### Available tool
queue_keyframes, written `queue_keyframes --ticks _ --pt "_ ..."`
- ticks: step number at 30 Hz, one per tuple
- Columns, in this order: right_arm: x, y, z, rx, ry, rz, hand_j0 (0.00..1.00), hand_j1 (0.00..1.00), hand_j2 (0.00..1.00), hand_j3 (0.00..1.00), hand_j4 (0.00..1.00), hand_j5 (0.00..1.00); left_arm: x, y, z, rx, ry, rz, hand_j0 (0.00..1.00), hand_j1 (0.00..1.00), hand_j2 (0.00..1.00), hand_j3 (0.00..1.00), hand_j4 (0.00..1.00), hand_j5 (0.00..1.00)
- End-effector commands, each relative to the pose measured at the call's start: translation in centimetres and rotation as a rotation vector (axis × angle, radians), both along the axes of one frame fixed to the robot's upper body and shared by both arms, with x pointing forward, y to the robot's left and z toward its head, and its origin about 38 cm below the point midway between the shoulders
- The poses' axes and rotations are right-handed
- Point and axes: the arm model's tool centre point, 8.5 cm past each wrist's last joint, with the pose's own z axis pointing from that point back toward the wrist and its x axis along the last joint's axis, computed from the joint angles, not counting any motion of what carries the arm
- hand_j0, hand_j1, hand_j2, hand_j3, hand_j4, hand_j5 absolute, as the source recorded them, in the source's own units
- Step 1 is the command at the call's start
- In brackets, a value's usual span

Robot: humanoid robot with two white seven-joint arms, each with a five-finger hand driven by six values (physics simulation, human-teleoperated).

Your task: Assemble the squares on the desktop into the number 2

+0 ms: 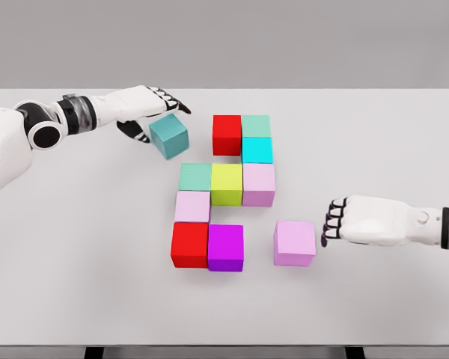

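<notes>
The magenta cube (pixel 226 247) is seen nearest the camera on the white table (pixel 75 262), with a red cube (pixel 189 244) touching its left side and a loose pink cube (pixel 295 243) set apart to its right. Far up-left of the magenta cube, a tilted teal cube (pixel 168 135) is touched by the loosely spread fingers of the left hand (pixel 146 105). Beyond the pink cube, the right hand (pixel 359 221) is rested with fingers curled, nothing being held.

We see a white tabletop (pixel 75 247) bearing coloured cubes. A red cube (pixel 227 134), pale green cube (pixel 256 126) and cyan cube (pixel 257 149) form the top; a mint cube (pixel 195 177), yellow-green cube (pixel 227 184) and lilac cube (pixel 259 184) the middle; a pale pink cube (pixel 192 206), second red cube (pixel 189 244) and magenta cube (pixel 226 247) the lower part. The left hand (pixel 148 108), fingers spread, sits just beside a tilted teal cube (pixel 169 135). The right hand (pixel 359 221), fingers curled, rests near a separate pink cube (pixel 295 243).
</notes>
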Motion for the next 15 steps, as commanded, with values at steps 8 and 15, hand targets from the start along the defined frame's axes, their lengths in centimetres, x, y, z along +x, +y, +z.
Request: queue_keyframes --ticks 8,15 --pt "0.4 0.6 -0.8 0.006 0.007 0.003 0.55 0.55 0.55 0.55 0.55 0.55 0.4 3.1 1.1 0.007 -0.015 0.061 1.00 1.00 1.00 1.00 1.00 1.00" --pt "0.3 1.4 -1.0 0.021 0.012 0.020 0.55 0.55 0.55 0.55 0.55 0.55 -1.0 10.6 2.8 0.068 -0.041 0.160 0.87 0.87 0.87 0.87 0.87 0.87"
